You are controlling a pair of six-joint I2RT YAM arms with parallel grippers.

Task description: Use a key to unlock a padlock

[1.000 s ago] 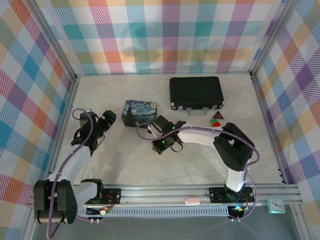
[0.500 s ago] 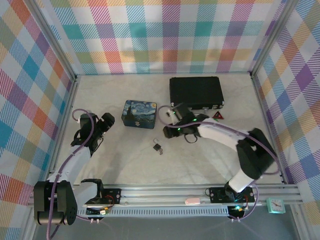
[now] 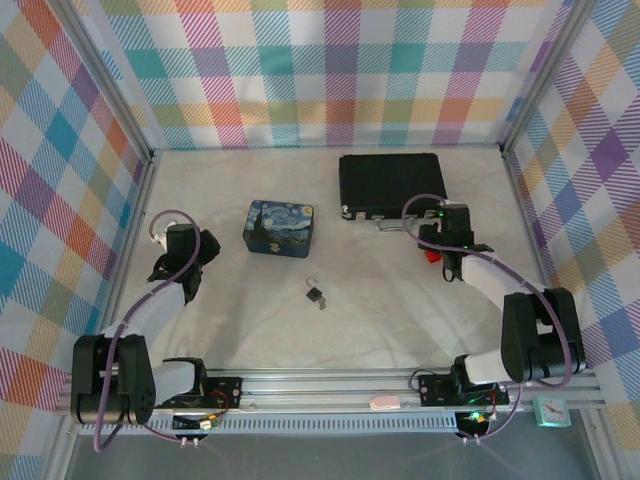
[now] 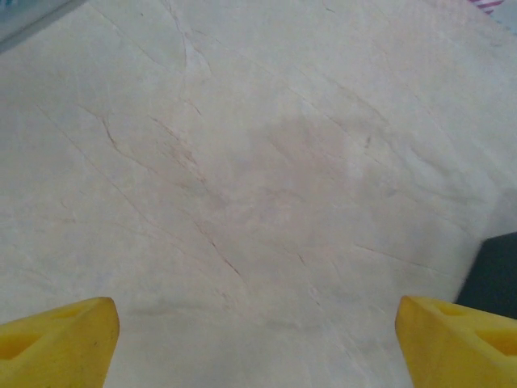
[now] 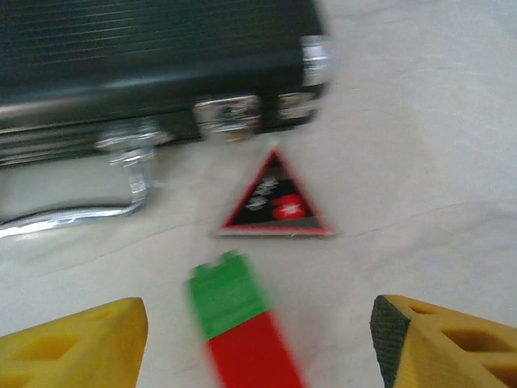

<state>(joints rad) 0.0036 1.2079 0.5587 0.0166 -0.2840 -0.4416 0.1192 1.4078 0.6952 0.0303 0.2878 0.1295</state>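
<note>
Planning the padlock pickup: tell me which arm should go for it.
Left, probably. The left gripper is open over bare table, aimed toward the back of the table, not at the padlock; the right gripper faces the black case, away from it.

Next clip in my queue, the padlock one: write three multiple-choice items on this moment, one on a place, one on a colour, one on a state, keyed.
1. Where is the padlock?
A. on the table, nearer the arms than the blue tin
B. on the tin's lid
C. held in the right pincer

2. What colours has the block under the right pincer?
A. blue and white
B. all yellow
C. green and red

3. How is the left pincer?
A. shut, fingers touching
B. open over the table
C. shut on the padlock

Key:
1 A, the top view shows it lying free on the table, on the near side of the tin.
2 C, the right wrist view shows a green half joined to a red half.
3 B, its yellow fingers stand far apart with table between them.
</note>
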